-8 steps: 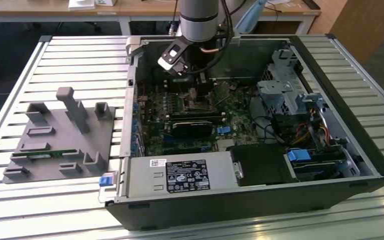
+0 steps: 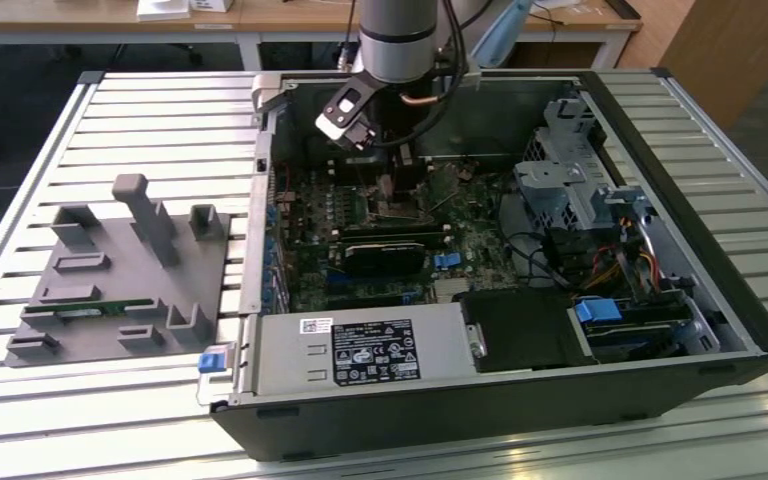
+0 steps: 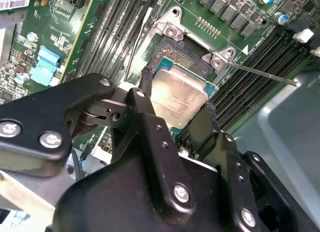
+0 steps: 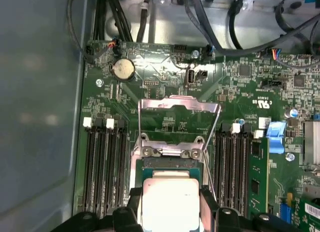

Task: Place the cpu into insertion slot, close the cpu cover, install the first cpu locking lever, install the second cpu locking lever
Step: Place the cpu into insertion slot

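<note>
silver-grey cpu [image 3: 175,106] sits between the two black fingers [image 3: 146,84] of your gripper [image 3: 178,93], which press narrow on its opposite edges. you can see in both wrist views that it hangs just over the insertion slot [image 4: 170,164], a little off to one side; whether it touches the slot, i cannot tell. so the first step looks not finished. the cpu cover [image 4: 179,104] stands open beyond the slot, and one thin locking lever [image 3: 260,72] sticks out free. closing the cover and fixing both levers are left to do, as i judge.
</note>
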Robot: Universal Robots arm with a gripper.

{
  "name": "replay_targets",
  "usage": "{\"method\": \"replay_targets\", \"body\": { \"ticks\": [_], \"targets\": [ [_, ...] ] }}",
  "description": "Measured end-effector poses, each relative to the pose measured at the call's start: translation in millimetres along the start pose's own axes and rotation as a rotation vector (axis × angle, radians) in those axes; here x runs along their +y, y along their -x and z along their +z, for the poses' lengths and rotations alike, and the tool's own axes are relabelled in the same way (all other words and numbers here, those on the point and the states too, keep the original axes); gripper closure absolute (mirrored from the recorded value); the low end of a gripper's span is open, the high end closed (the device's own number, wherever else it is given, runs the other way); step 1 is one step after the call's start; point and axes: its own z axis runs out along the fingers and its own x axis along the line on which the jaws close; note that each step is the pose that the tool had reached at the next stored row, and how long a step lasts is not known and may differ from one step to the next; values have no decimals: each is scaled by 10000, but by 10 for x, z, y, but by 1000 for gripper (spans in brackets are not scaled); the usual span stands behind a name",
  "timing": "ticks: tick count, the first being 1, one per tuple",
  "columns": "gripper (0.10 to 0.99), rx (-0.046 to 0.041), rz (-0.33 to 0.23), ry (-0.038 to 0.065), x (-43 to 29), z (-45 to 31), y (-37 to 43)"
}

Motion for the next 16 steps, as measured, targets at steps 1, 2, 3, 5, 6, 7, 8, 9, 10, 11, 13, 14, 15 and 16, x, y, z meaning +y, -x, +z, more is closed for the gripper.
{"method": "replay_targets", "body": {
  "ticks": [1, 2, 3, 5, 6, 7, 8, 9, 10, 11, 13, 14, 15, 16],
  "targets": [
    [545, 0, 13, 0, -1, 11, 0],
    [545, -1, 21, 0, -1, 18, 0],
    [545, -1, 25, 0, -2, 24, 0],
    [545, -3, 28, -1, -3, 26, 1],
    [545, -1, 27, 0, -3, 28, 4],
    [545, -3, 27, -1, -3, 30, 6],
    [545, -3, 27, -2, -3, 30, 6],
    [545, -3, 27, -1, -3, 30, 6],
    [545, -2, 27, -1, -3, 31, 6],
    [545, -1, 27, 0, -3, 33, 6],
    [545, -1, 47, 0, -3, 42, 5],
    [545, -5, 69, -1, -4, 47, 5],
    [545, -6, 83, -2, -4, 52, 5],
    [545, -6, 92, -2, -5, 58, 5]
  ]
}}
